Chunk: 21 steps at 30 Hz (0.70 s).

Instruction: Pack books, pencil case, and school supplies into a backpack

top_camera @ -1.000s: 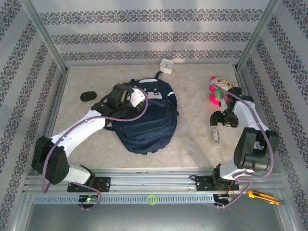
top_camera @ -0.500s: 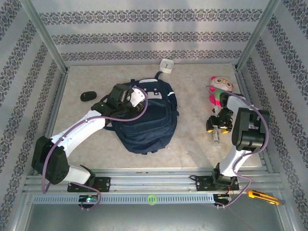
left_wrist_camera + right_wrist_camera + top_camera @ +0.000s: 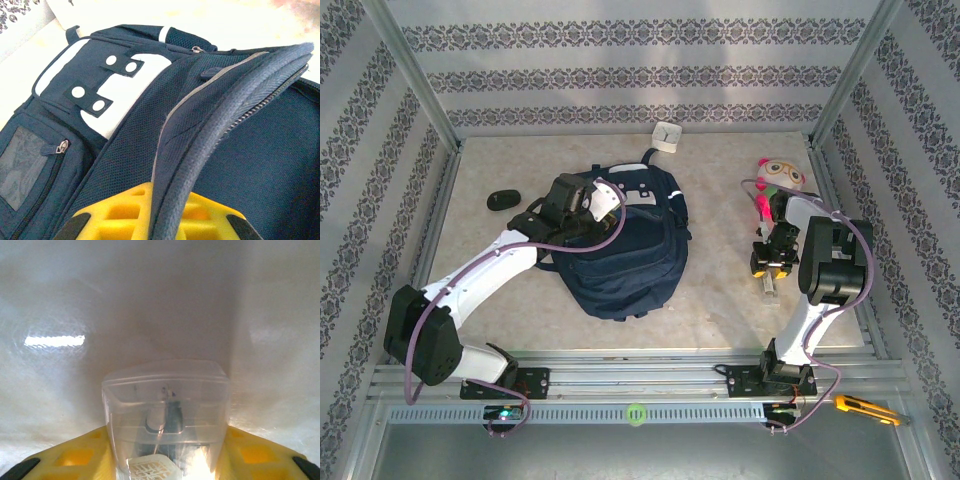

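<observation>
The right arm has folded inward since a second ago, bringing the right gripper (image 3: pixel 772 262) down over a clear plastic box (image 3: pixel 769 287), which its yellow fingers (image 3: pixel 70 457) now pinch from both sides. Further in, the left gripper (image 3: pixel 582 205) is clamped on the open zip edge of the navy backpack (image 3: pixel 625 255), which lies mid-table. A small white cube sits at the far edge.

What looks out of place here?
A yellow utility knife lies off the table, down on the metal frame near the right arm's base, apart from the backpack and other items.
</observation>
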### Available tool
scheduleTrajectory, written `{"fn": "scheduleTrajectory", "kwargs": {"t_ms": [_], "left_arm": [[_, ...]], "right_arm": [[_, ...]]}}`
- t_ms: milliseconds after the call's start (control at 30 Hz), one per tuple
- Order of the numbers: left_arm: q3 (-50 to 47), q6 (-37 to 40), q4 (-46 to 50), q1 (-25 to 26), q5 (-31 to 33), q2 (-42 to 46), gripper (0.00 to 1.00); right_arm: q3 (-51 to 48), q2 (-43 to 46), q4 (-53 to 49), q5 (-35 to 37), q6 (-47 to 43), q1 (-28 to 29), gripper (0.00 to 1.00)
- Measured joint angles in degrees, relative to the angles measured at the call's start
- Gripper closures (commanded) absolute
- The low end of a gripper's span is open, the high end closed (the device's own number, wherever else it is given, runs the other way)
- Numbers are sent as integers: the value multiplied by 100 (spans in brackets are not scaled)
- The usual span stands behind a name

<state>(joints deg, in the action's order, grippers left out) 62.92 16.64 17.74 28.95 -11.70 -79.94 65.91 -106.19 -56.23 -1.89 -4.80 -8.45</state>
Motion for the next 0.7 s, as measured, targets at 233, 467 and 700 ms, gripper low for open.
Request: {"fn": "scheduleTrajectory", "kwargs": {"t_ms": [233,467,700], "left_arm": [[0,-2,2,0,2,33,100],[0,-2,0,0,0,50,100],[0,-46,0,0,-17,59,100]], "right_arm": [[-4,122,94,-50,-2,35,63],[63,1622,184,-595,-81,326,65],[254,3246,627,-1386,-619,1325,71]]}}
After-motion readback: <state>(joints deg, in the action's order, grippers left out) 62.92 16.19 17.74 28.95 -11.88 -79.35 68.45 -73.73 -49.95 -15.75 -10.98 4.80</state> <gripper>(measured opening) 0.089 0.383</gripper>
